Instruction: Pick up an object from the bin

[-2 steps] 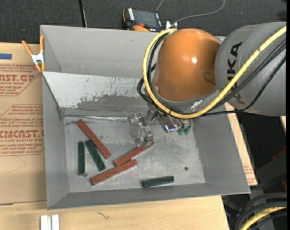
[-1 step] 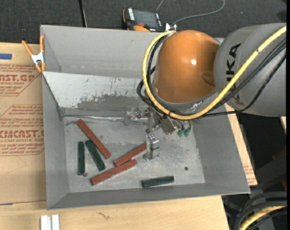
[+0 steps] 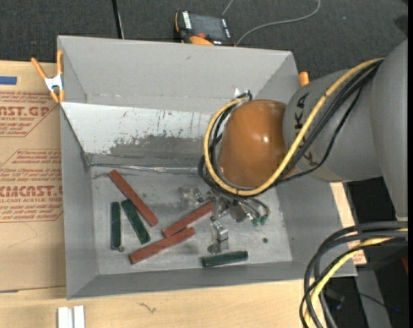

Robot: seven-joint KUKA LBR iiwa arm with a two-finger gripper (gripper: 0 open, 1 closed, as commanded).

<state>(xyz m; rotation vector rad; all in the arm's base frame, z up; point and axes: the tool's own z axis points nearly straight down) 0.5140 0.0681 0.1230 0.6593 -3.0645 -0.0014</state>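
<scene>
My gripper hangs low over the right half of the bin floor, below the arm's wrist. Just left of it lies a red-brown stick, slanting up to the right, its upper end close to the gripper. A longer red-brown stick lies below that one at a similar slant. A dark green stick lies flat near the bin's front wall, directly below the gripper. Nothing can be seen held in the gripper.
Further left on the floor lie another red-brown stick and two dark green sticks. The arm and its cables cover the bin's right side. The sloped back wall rises behind the sticks.
</scene>
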